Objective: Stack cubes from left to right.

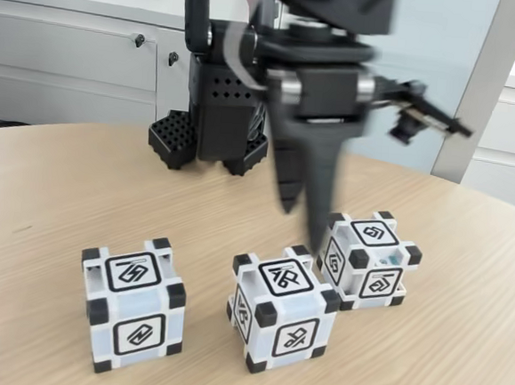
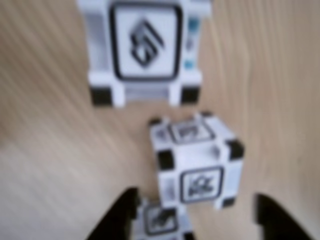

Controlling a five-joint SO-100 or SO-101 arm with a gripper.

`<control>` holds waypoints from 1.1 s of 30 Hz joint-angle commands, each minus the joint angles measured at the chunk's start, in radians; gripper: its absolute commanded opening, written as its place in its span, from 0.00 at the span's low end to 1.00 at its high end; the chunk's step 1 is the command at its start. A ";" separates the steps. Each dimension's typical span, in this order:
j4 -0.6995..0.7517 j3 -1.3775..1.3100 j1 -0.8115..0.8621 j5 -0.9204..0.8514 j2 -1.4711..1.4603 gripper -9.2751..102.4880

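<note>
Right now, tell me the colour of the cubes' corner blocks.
Black, on white cubes; clearest in the fixed view.

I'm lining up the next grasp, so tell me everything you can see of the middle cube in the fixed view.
The middle cube is white, plastic-looking, with black corner blocks and a black-framed square glyph on each visible face. It sits flat on the wooden table, turned so one side mostly faces the camera. It stands close to the right cube, though contact cannot be told, and well apart from the left cube. The blurred fingers hang behind it, not touching.
</note>
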 commanded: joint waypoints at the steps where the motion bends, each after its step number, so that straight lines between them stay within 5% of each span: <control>1: 0.008 -0.041 -0.083 0.028 0.011 0.43; 6: 0.009 -0.038 -0.186 0.092 -0.008 0.50; 22: -0.009 -0.054 -0.304 0.186 -0.250 0.51; 26: -0.011 -0.054 -0.301 0.216 -0.354 0.38; 30: -0.011 -0.054 -0.301 0.212 -0.374 0.14; 33: -0.011 -0.057 -0.301 0.199 -0.348 0.11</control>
